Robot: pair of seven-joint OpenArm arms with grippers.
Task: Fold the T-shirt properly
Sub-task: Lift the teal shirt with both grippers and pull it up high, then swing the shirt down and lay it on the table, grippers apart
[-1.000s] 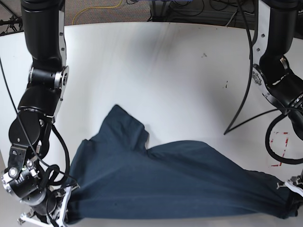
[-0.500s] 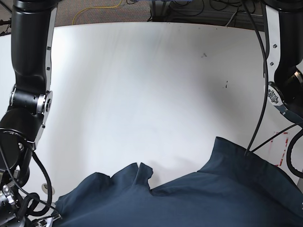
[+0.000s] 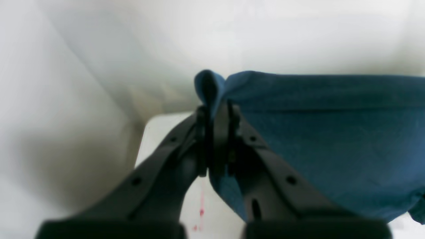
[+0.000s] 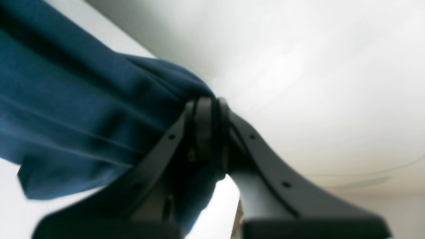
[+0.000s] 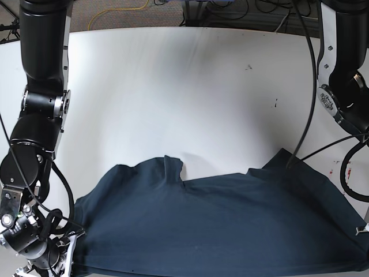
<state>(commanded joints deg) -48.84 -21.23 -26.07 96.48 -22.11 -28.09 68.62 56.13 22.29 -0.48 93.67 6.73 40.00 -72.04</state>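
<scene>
Left gripper (image 3: 215,109) jaws clamped together, pinching cloth; right gripper (image 4: 207,103) likewise clamped; both arms low.

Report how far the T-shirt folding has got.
Done: no fold shows; the T-shirt lies spread and wrinkled along the near edge of the table. In hand: the left gripper and right gripper each pinch a bunch of its fabric. Left: flattening it and making every fold.
</scene>
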